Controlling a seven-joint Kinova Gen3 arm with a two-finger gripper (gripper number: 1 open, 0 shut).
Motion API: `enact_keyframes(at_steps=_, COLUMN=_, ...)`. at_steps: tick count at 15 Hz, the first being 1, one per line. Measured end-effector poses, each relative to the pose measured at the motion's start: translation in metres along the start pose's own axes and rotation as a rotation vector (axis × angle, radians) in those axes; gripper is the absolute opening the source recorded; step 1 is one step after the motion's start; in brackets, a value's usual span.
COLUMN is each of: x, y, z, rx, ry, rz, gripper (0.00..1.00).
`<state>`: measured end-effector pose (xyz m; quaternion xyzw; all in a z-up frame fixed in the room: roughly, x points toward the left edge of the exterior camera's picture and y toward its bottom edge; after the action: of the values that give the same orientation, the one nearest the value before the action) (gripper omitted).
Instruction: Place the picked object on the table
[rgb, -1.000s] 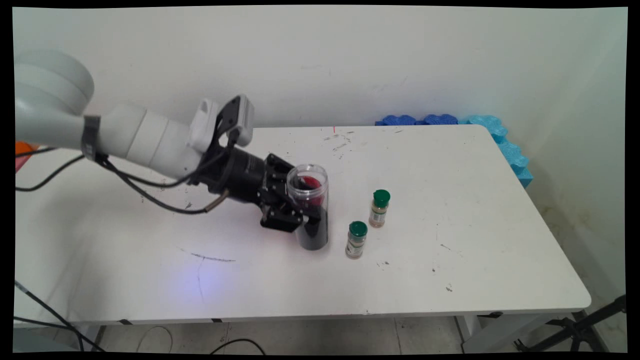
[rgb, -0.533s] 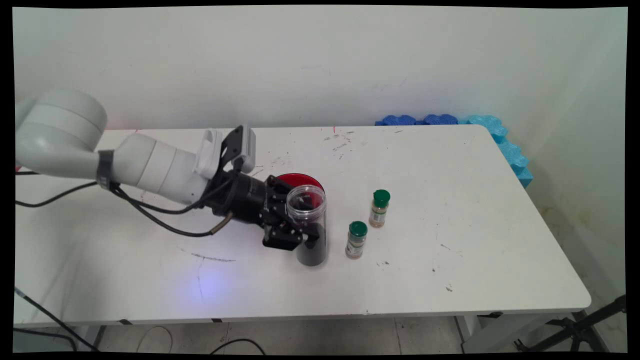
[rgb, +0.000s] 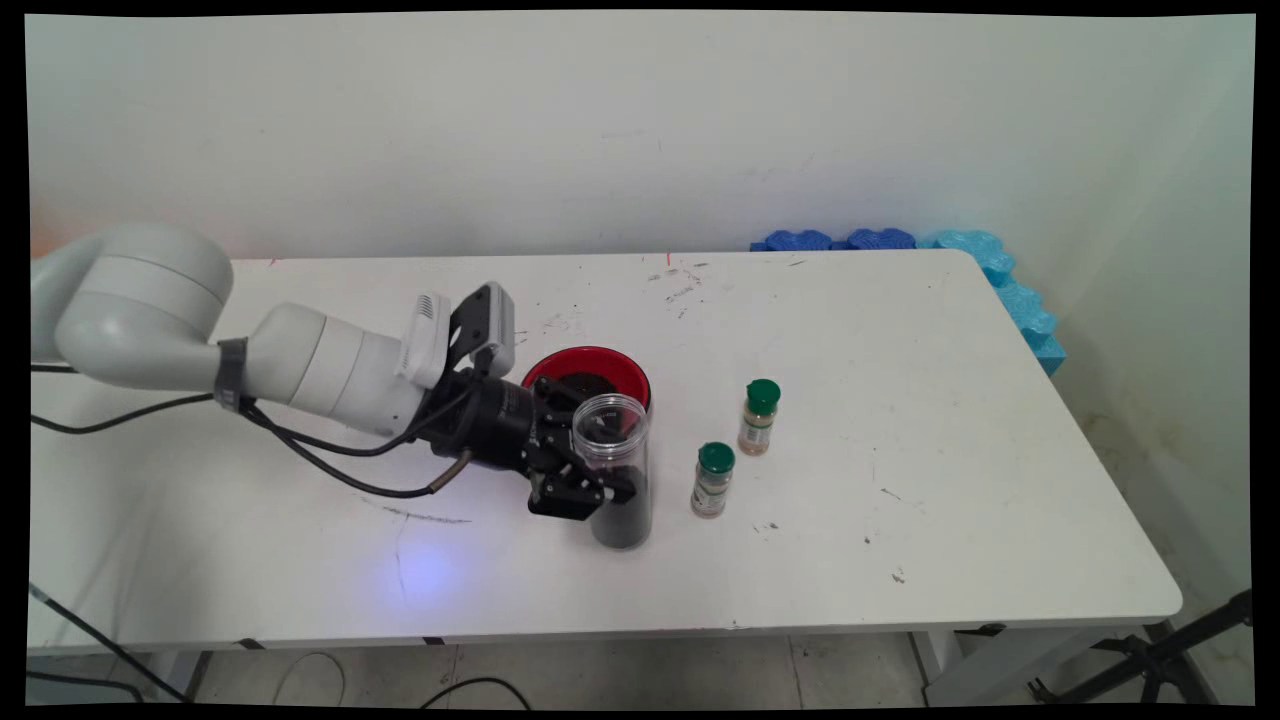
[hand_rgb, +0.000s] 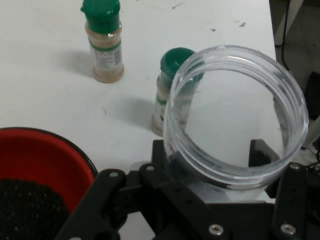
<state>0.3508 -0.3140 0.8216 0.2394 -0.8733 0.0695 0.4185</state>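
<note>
My gripper (rgb: 600, 480) is shut on a clear plastic jar (rgb: 617, 470) that stands upright on the white table (rgb: 900, 420), dark contents in its lower half. In the hand view the jar's open rim (hand_rgb: 237, 112) fills much of the right half, with the gripper (hand_rgb: 210, 185) clasped around it below. A red bowl (rgb: 588, 372) holding dark grains sits just behind the jar, and in the hand view the bowl (hand_rgb: 35, 155) lies at the lower left. Two green-capped spice bottles (rgb: 713, 480) (rgb: 759, 416) stand to the jar's right.
Blue foam pieces (rgb: 990, 270) lie along the table's far right corner and edge. Black cables (rgb: 330, 460) hang from the arm over the table's left half. In the hand view the spice bottles (hand_rgb: 103, 40) (hand_rgb: 170, 90) stand beyond the jar.
The arm has come down with the jar, which has been lowered to the table in front of the red bowl. The bowl is now more in view.
</note>
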Motion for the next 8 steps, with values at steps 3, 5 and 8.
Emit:
enact_keyframes(at_steps=3, x=-0.0050, y=-0.0013, z=0.0033, rx=0.002, ry=0.001, rz=-0.003, gripper=0.00)
enact_keyframes(at_steps=5, x=-0.0073, y=-0.0019, z=0.0044, rx=0.002, ry=0.001, rz=-0.004, gripper=0.00)
enact_keyframes(at_steps=8, x=-0.0104, y=-0.0029, z=0.0057, rx=0.003, ry=0.004, rz=-0.003, gripper=1.00)
